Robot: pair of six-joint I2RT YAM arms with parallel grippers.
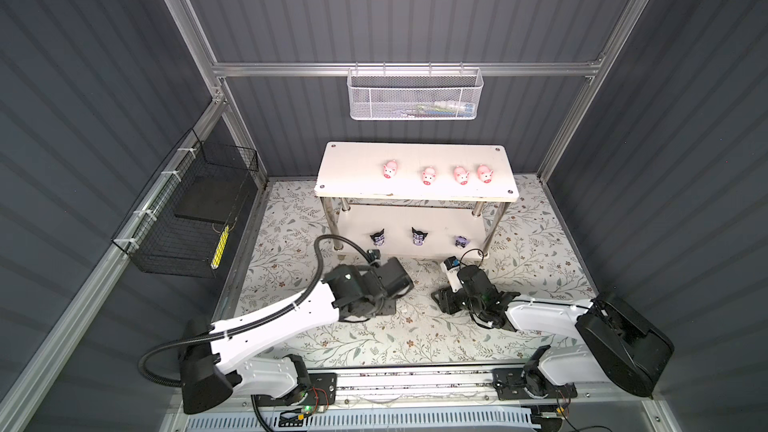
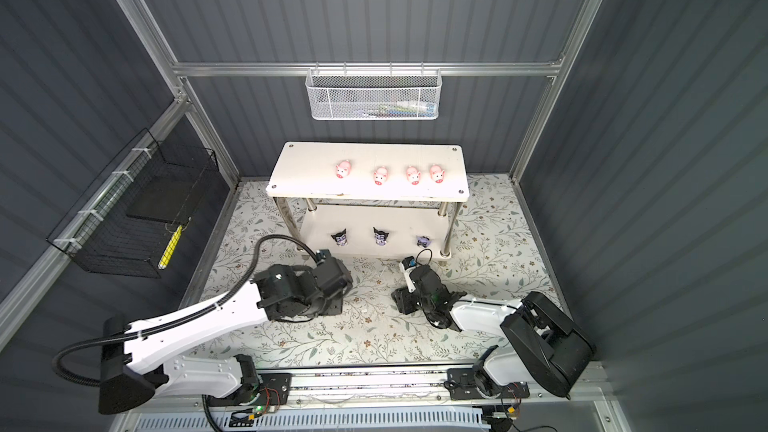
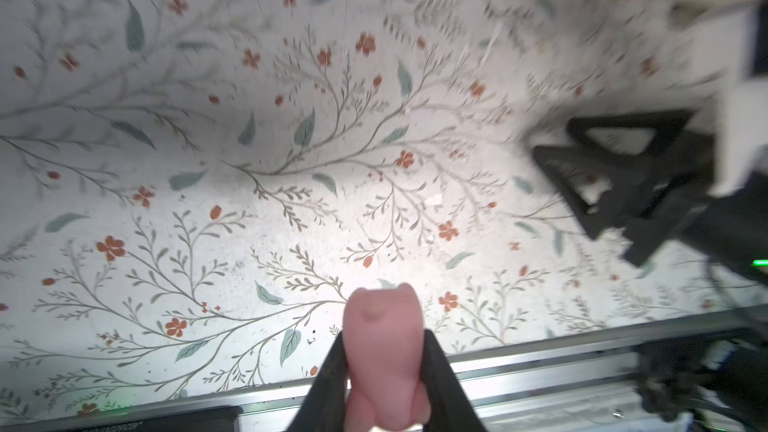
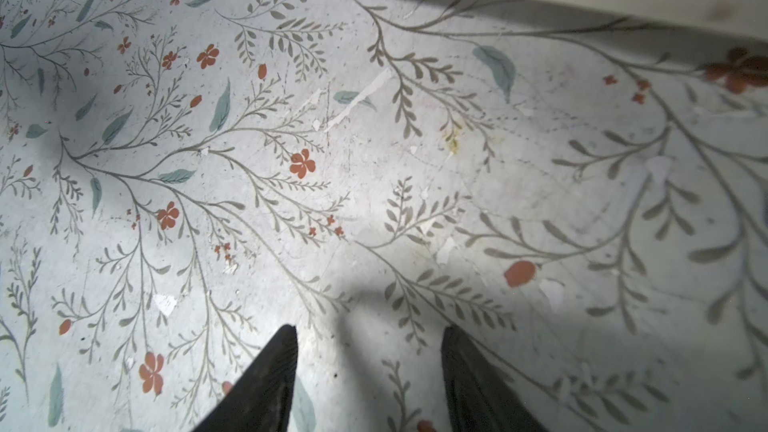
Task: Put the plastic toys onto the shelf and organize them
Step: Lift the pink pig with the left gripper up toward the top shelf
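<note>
Pigs (image 1: 429, 176), four, sit atop the shelf (image 1: 353, 160); three dark figures (image 1: 419, 236) stand below. Left pincer (image 3: 383, 340) is clamped on the fifth pig (image 3: 380, 322) over the mat (image 3: 291, 160); right pincer (image 4: 370, 334) stands half-open, empty. One placement left, I'd say.

The pink pig (image 3: 384, 347) looks smooth and matt, the shelf legs (image 1: 331, 222) shiny metal, the floral mat (image 4: 374, 184) scuffed.

shelf (image 1: 345, 164) top, left end: free | right: four pigs (image 1: 428, 176) | below: three figures (image 1: 419, 236)
</note>
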